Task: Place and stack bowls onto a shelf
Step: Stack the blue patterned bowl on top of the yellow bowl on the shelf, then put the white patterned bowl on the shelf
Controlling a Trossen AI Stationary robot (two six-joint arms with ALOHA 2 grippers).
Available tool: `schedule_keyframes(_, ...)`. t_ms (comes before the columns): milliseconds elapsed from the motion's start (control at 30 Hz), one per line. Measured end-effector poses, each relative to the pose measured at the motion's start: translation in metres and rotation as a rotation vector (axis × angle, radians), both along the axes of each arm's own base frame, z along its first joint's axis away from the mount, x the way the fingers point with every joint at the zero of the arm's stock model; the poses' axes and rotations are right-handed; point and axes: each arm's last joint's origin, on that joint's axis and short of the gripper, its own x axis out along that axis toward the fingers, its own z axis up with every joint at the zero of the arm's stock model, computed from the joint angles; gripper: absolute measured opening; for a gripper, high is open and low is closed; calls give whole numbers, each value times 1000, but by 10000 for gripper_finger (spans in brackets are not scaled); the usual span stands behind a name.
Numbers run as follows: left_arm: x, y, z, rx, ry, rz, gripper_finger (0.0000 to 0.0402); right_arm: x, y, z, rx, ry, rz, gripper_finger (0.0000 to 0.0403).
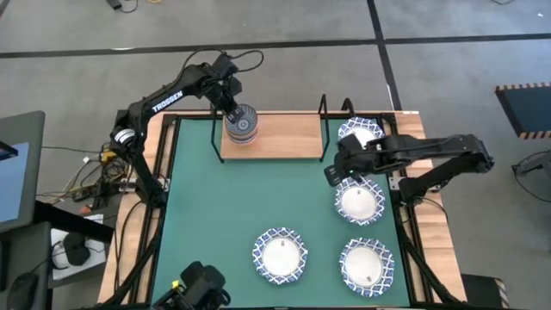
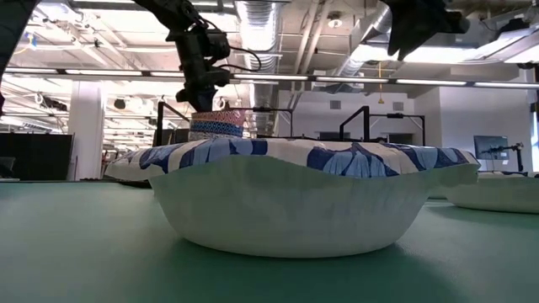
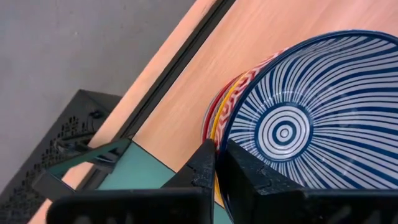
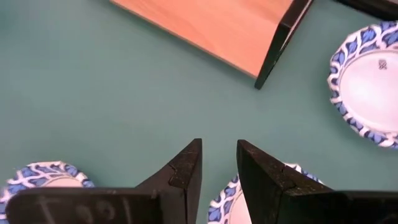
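**On the shelf: striped bowl pinched at its rim**

On the shelf [image 1: 274, 136], the left gripper [image 3: 216, 163] is clamped on the rim of the dark-blue striped bowl [image 3: 311, 112], which tops a stack of small bowls [image 1: 241, 123]. The right gripper [image 4: 219, 163], fingers narrowly parted and empty, hovers above a white bowl [image 1: 359, 201]; another white bowl [image 4: 368, 87] lies just beyond it on the counter [image 1: 224, 207].
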Motion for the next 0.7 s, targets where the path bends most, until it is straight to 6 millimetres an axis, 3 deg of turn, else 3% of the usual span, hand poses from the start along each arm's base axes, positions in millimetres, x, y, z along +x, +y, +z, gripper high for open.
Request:
schedule_keyframes(467,-6,-6,-1,-42,82,-52,85,-9,-24,4,2,-1,-118,128)
schedule_keyframes(700,-6,-3,27,32,49,-47,130,-11,-25,3,26,5,-174,128)
